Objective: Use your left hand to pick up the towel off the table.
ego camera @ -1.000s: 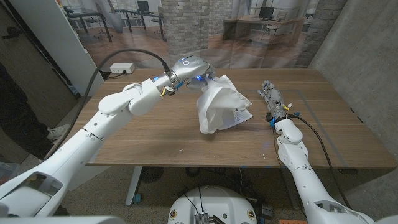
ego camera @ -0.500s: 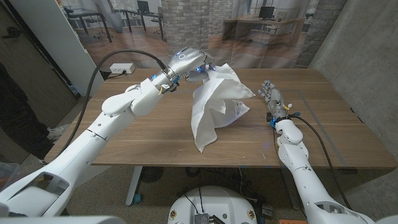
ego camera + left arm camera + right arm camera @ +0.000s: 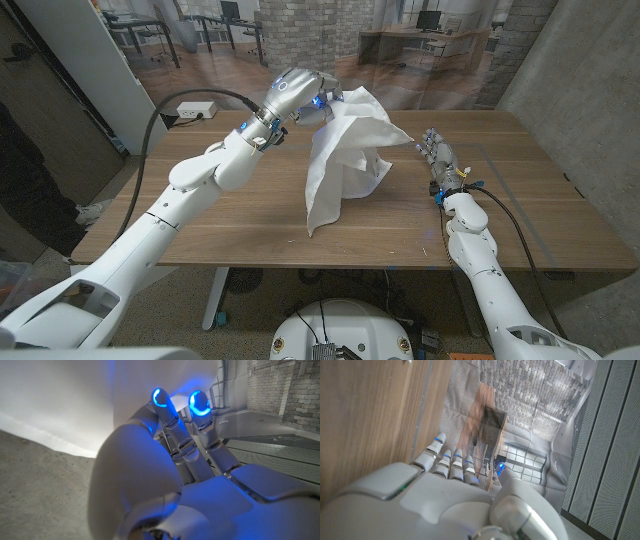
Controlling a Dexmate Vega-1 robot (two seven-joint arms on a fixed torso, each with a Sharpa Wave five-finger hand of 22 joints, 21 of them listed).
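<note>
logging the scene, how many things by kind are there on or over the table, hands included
towel: 1, white, held up by the left hand
hands: 2, the left, and the right hand by the table
power strip: 1, white, at the far left corner
total: 4

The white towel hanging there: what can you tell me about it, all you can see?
The towel is plain white cloth, thin and creased. The left hand grips its upper edge and holds it above the wooden table. It hangs in loose folds, tapering to a point low over the table; whether that tip touches the wood is unclear. Nothing else touches it.
</note>
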